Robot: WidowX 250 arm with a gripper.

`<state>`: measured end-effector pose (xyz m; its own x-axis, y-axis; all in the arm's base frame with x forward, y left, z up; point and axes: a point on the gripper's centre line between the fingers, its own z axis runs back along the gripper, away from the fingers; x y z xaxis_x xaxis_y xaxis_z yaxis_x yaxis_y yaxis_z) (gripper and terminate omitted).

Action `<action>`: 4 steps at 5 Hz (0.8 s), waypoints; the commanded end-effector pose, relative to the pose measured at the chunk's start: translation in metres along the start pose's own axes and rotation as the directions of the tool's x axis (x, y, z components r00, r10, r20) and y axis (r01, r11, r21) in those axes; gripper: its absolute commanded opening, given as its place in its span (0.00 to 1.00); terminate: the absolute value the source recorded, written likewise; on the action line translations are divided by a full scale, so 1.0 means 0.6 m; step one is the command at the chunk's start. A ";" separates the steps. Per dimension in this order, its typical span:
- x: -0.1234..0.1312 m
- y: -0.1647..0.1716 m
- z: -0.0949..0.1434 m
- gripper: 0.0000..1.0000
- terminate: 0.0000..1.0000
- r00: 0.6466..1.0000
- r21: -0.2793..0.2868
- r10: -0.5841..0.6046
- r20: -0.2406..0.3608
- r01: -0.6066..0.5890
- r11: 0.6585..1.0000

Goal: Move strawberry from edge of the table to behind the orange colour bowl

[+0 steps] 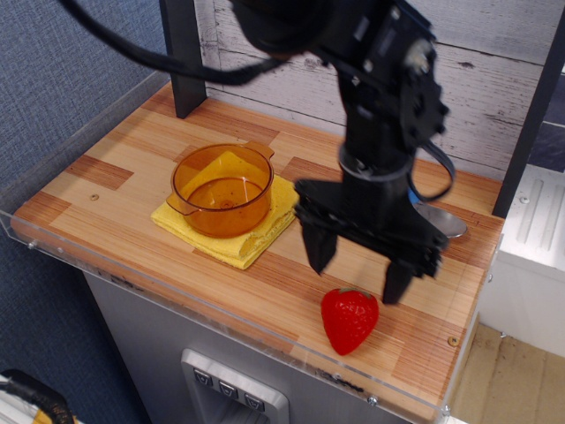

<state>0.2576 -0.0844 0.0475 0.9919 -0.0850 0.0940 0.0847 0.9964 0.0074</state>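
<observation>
Nearest the camera, just below the gripper [357,268], a glossy red plastic toy strawberry [349,319] lies on the front part of the striped light and reddish-brown wooden plank table [106,199], close to the clear acrylic rim [221,322] along the near edge. Its green top points up toward the gripper, and its tip points toward the rim. The strawberry is free: nothing touches it.

The black gripper hangs right over the strawberry with its 2 fingers spread wide apart and empty. The left-hand finger [320,247] in the picture ends just above and to the left of the fruit; the other finger [397,280] ends just above and to its right. Whether the tips are level with the fruit or a little higher cannot be told from this 1 view. The gripper's body and arm are blurred.

To the left of the gripper, well apart from the strawberry, a translucent amber-orange round plastic bowl [222,189] with small tab handles stands upright on a folded yellow cloth [256,237]. The bowl holds nothing that can be seen. The cloth's right corner lies near the gripper's left-hand finger.

Behind the gripper, a metal spoon bowl [441,221] shows partly at the arm's right side; the rest of it is hidden. Farther back, a dark upright post [183,55] stands on the table's far left, before a whitewashed plank wall [494,62].
</observation>
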 end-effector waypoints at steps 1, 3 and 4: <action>-0.011 -0.007 -0.011 1.00 0.00 1.000 0.001 -0.017 -0.015 0.017 1.000; -0.016 -0.003 -0.032 1.00 0.00 0.998 0.009 -0.022 -0.052 0.022 1.000; -0.018 -0.002 -0.037 1.00 0.00 0.998 0.010 -0.020 -0.057 0.020 1.000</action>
<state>0.2496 -0.0860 0.0179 0.9942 -0.1053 0.0202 0.1048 0.9942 0.0228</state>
